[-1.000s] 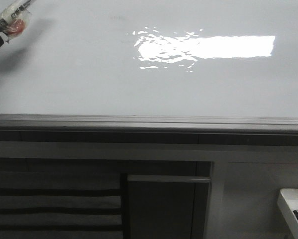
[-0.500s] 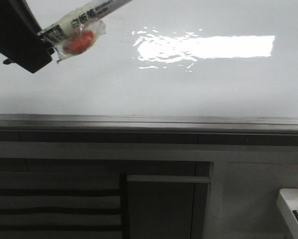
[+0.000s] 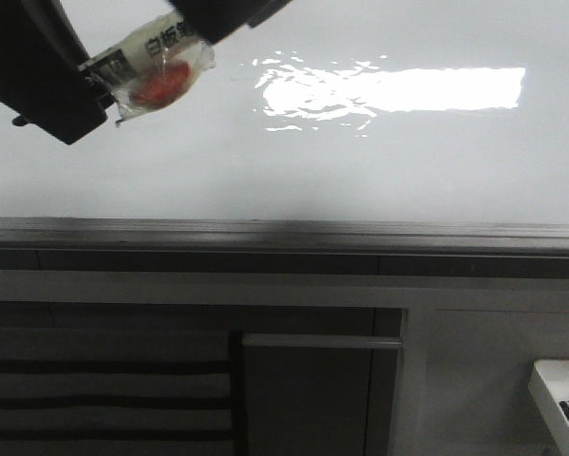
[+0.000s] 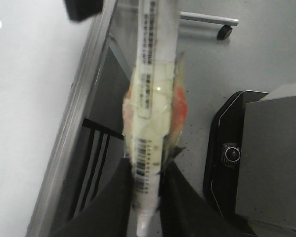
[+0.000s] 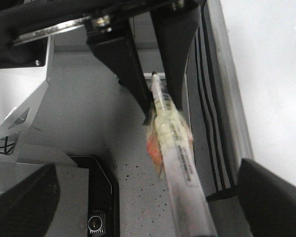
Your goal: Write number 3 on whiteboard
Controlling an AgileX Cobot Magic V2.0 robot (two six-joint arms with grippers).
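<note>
Your left gripper [image 4: 145, 197] is clamped on the marker [image 3: 156, 59], upper left of the front frame. The right gripper [image 3: 222, 14] straddles its far end with jaws spread, gripping nothing. If they close off-centre, the pen may twist or slip. The whiteboard [image 3: 360, 161] beyond carries no 3.

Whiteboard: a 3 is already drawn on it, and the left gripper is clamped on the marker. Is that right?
Not quite. The front view shows the whiteboard bare, with only the light glare on it; no 3 is drawn yet. The rest stands: in the left wrist view the left gripper is clamped on the marker.
</note>
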